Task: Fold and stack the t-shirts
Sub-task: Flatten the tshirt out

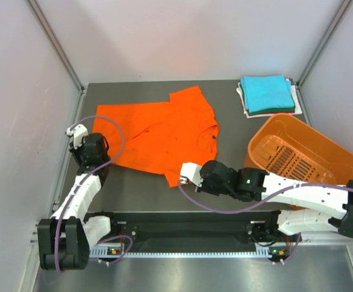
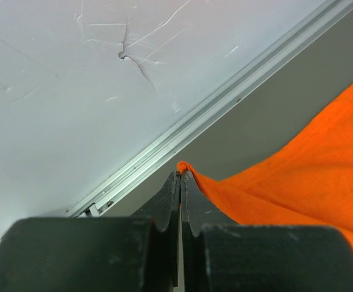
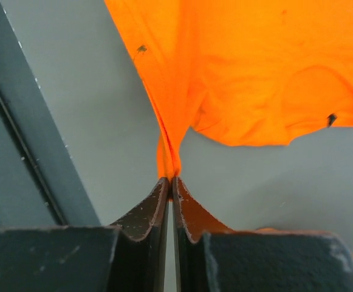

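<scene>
The left tool [image 2: 180, 181] pinches one corner of the orange t-shirt [image 1: 158, 137], the right tool [image 3: 171, 185] pinches its near edge; the shirt lies spread on the surface [image 1: 225, 103]

The t-shirt [image 1: 158, 137] is matt cloth, the table [image 1: 140, 190] smooth, the basket [image 1: 264, 146] glossy plastic.

I find bare grey worktop [image 1: 232, 111] to pass left of the orange slotted plastic basket [image 1: 340, 159]; turquoise-topped folded t-shirts [image 1: 267, 94] block behind it.
</scene>
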You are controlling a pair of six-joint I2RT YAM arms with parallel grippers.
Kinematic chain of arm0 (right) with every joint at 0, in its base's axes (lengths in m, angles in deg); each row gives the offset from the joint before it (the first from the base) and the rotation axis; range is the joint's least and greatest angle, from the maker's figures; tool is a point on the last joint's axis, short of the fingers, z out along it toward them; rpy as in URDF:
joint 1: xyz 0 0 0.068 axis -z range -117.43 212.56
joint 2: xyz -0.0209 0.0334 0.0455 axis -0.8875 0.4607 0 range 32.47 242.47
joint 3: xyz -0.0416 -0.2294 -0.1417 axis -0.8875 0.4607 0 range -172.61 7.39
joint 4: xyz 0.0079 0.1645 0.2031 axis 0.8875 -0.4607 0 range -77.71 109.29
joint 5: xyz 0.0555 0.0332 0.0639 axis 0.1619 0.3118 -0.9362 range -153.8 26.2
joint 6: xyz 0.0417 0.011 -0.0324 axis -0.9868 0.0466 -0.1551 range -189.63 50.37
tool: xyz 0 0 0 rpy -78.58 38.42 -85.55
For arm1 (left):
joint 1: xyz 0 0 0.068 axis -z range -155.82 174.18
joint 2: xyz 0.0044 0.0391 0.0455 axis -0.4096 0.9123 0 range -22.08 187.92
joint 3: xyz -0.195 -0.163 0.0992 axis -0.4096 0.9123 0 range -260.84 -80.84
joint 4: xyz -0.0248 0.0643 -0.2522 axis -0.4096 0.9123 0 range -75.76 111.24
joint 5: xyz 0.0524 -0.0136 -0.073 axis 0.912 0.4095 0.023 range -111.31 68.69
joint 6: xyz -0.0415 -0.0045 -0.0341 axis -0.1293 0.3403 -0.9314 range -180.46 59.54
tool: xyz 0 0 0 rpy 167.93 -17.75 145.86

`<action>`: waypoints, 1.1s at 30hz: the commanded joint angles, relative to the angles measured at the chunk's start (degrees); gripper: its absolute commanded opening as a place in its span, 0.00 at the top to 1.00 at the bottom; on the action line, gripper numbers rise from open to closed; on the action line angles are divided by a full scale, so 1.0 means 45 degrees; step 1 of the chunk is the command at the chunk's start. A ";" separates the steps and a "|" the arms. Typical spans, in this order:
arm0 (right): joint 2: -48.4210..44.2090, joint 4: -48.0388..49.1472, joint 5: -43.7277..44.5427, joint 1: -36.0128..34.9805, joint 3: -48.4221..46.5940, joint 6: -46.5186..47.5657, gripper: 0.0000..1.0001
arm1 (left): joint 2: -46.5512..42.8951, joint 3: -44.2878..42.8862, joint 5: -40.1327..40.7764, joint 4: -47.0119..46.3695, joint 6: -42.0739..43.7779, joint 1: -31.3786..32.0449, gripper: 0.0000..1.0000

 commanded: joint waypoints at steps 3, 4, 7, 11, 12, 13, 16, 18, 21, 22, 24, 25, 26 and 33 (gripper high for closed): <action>0.0278 0.2165 -0.0335 -0.0230 -0.0502 0.2275 0.90 | 0.0515 -0.0023 -0.0177 -0.0964 -0.0362 -0.0359 1.00; 0.0763 0.2322 -0.0899 -0.0269 -0.0579 0.2666 0.89 | 0.0671 -0.0043 -0.0196 -0.0983 -0.0421 -0.0398 1.00; 0.1662 0.1878 -0.1178 -0.0367 -0.1397 0.2807 0.78 | 0.0848 -0.0043 -0.0177 -0.0964 -0.0500 -0.0418 1.00; 0.1336 0.2223 -0.0397 -0.0271 -0.1245 0.1735 0.64 | 0.1004 -0.0179 -0.0119 -0.0983 -0.0480 -0.0554 1.00; 0.1179 0.2439 -0.0281 -0.0018 -0.1186 0.1249 0.59 | 0.1062 -0.0199 -0.0118 -0.1022 -0.0480 -0.0613 1.00; 0.1004 0.2770 0.0262 0.0216 -0.1282 -0.0225 0.50 | 0.1121 -0.0218 -0.0157 -0.1061 -0.0499 -0.0633 1.00; 0.1720 0.2133 0.0481 0.2088 -0.2331 -0.3795 0.49 | 0.1316 -0.0258 -0.0196 -0.1061 -0.0753 -0.0691 1.00; 0.2579 0.1371 0.0658 0.3800 -0.3134 -0.5526 0.50 | 0.1472 -0.0258 -0.0196 -0.1197 -0.0831 -0.0769 1.00; 0.4202 0.0586 0.0561 0.5372 -0.4600 -0.6899 0.55 | 0.1766 -0.0355 -0.0177 -0.1490 -0.0734 -0.1023 1.00; 0.4766 0.0721 0.0580 0.5665 -0.5164 -0.7113 0.55 | 0.1882 -0.0355 -0.0216 -0.1646 -0.0753 -0.1120 1.00; 0.5277 0.0956 0.0483 0.6599 -0.5714 -0.7426 0.55 | 0.1922 -0.0317 -0.0468 -0.2190 -0.0928 -0.1316 1.00; 0.5840 0.1208 0.0250 0.6934 -0.6355 -0.7699 0.55 | 0.1942 -0.0278 -0.0547 -0.2310 -0.1026 -0.1355 1.00; 0.6174 0.1249 0.0248 0.7285 -0.6748 -0.7875 0.55 | 0.1961 -0.0297 -0.0625 -0.2408 -0.1201 -0.1433 1.00; 0.9475 0.1094 -0.0377 0.9435 -0.9718 -0.8580 0.58 | 0.2488 -0.0453 -0.0861 -0.2584 -0.1340 -0.1434 1.00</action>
